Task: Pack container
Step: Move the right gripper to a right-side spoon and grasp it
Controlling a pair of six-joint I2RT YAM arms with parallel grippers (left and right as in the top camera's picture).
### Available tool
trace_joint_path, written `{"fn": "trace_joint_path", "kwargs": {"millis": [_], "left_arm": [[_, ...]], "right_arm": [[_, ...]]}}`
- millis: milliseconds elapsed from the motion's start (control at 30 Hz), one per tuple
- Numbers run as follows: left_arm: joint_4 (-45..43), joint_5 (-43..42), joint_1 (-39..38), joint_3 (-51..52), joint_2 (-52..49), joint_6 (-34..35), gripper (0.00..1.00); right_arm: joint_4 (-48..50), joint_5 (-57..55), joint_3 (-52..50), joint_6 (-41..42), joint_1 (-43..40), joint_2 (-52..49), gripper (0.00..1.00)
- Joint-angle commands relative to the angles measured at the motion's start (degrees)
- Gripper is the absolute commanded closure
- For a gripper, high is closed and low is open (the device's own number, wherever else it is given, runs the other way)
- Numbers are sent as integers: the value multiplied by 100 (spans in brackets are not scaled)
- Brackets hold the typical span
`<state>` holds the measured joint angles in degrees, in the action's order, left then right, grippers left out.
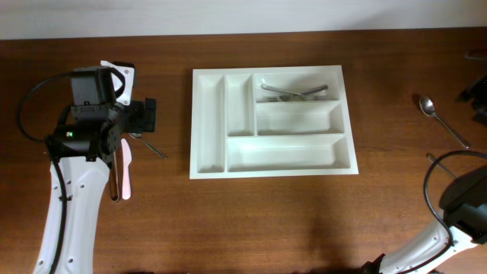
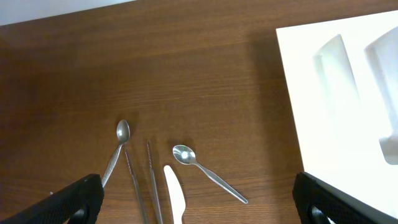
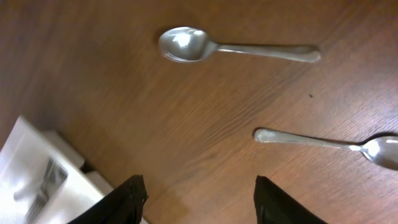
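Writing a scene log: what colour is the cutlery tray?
The container is plain white, best seen in the overhead view.

The left arm (image 1: 68, 190) reaches in from the near edge, and the left claw (image 2: 198, 200) is spread wide and empty. The right claw (image 3: 198, 202) is likewise parted, holding nothing, facing down.

Small spoon (image 2: 211, 175), white knife (image 2: 176, 199) — white container (image 2: 311, 124) at right

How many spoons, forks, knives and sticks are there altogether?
Spoons: 4
Forks: 2
White knife: 1
Thin sticks: 2
Total: 9
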<state>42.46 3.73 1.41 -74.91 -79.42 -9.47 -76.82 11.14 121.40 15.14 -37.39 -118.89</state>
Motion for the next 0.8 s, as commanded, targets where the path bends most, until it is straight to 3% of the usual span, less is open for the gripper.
{"fn": "trace_joint_path", "kwargs": {"millis": [0, 200, 267, 467, 667, 767], "left_arm": [[-15, 61, -13, -125, -39, -94, 1], [-15, 61, -13, -125, -39, -92, 1], [-15, 61, -13, -125, -39, -92, 1], [-15, 61, -13, -125, -39, -92, 1], [-15, 61, -13, -125, -39, -92, 1], [-15, 61, -13, -125, -39, -92, 1]], "right_arm": [[382, 125, -516, 387, -57, -50, 43], [1648, -127, -1432, 256, -59, -52, 34], [2179, -125, -1604, -525, -57, -52, 30], [3230, -94, -1803, -3775, -42, -55, 29], [3574, 267, -1803, -5364, -52, -162, 30], [3683, 251, -1803, -5759, -63, -367, 31]]}}
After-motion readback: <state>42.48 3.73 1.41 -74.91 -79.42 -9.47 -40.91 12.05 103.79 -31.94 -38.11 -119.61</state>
